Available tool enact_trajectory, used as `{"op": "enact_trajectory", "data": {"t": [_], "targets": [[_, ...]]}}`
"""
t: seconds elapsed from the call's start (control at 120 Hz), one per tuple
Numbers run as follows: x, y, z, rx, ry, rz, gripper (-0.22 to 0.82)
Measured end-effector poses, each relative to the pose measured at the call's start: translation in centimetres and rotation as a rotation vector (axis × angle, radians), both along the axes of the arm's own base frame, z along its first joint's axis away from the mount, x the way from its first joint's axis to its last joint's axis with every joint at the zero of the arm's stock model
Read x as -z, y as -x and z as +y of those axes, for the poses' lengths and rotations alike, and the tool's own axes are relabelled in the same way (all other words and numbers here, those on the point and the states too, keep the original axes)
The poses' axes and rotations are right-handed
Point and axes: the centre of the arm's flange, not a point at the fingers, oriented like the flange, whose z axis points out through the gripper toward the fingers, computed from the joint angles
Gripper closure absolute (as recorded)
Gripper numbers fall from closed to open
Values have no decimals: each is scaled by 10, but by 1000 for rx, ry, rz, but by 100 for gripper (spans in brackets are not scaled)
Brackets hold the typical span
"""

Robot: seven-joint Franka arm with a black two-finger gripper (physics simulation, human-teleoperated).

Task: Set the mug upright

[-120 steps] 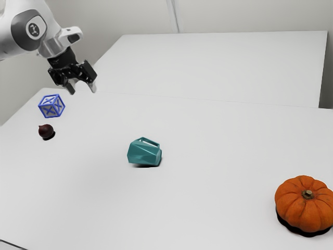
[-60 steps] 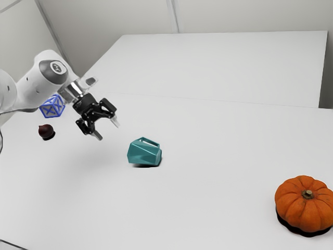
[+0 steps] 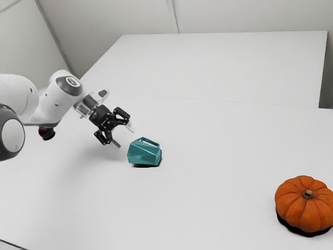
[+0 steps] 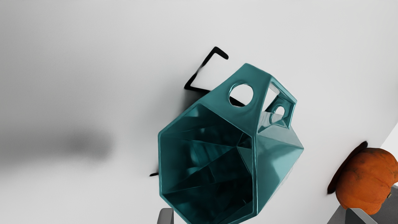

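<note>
A glossy teal mug (image 3: 144, 152) lies on its side, well in from the bench's (image 3: 208, 198) edges, fingers (image 3: 116, 144) spread just beside it.
Its smooth walls are faceted, the angular mouth faces the fingers, and the blocky handle (image 4: 248, 93), pierced by round holes, points upward; a ribbed orange pumpkin (image 3: 304, 205) with a stubby stem sits well apart, toward the exterior view's right.

White rounded arm (image 3: 53, 107), dark grey joint bands (image 3: 63, 87), round marking (image 3: 72, 81), black gripper (image 3: 124, 136), 2 grey fingers (image 4: 165, 217).
</note>
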Motion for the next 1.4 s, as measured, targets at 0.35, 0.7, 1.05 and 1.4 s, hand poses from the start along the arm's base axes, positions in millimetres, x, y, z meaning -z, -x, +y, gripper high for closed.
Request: {"op": "enact_trajectory", "data": {"t": [0.35,0.7,1.05,1.4], "targets": [[31,-10,-36,-12,92,-2,0],[36,-15,-49,-1,88,-12,52],[15,-26,-73,43,74,-59,75],[-55,-27,-114,272,-267,-220,77]]}}
